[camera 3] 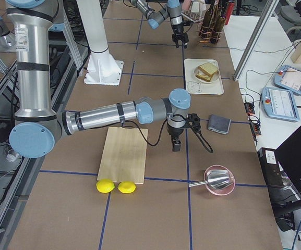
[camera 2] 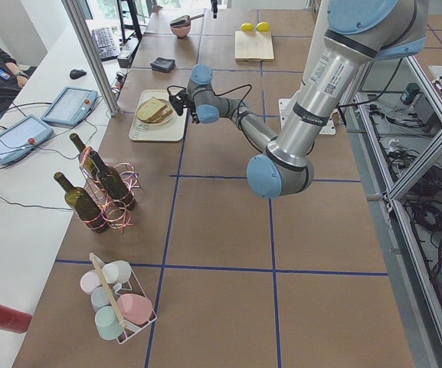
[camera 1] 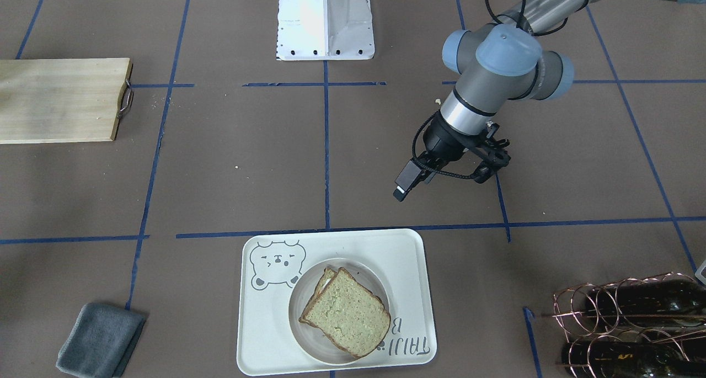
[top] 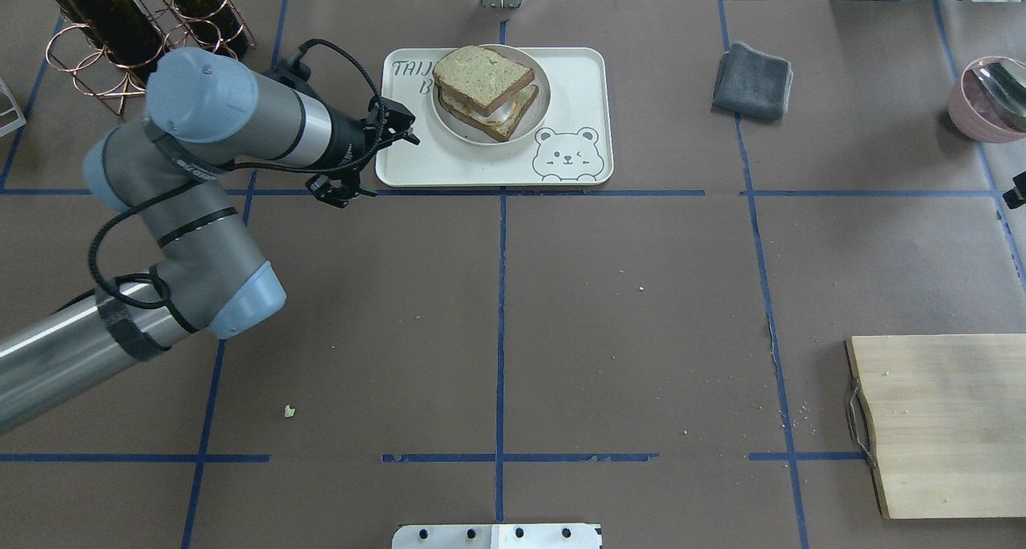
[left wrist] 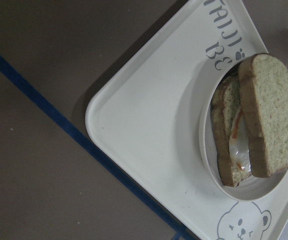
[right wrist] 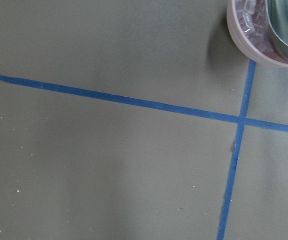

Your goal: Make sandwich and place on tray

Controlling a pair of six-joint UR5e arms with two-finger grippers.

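1. The sandwich point(camera 1: 345, 312), two pale bread slices with brown crusts and a white egg between them, is all stacked up.
2. It sits on a small round white plate point(camera 1: 308, 342) on the big cream tray with a grey bear face point(camera 1: 265, 323).
3. So the job looks done.
4. The left claw point(camera 1: 402, 189) hangs near the tray's corner and holds nothing. It is open.
5. The right claw point(camera 3: 175, 145) is far off, beside the light wooden board point(camera 3: 123, 153). I cannot tell if it is open.
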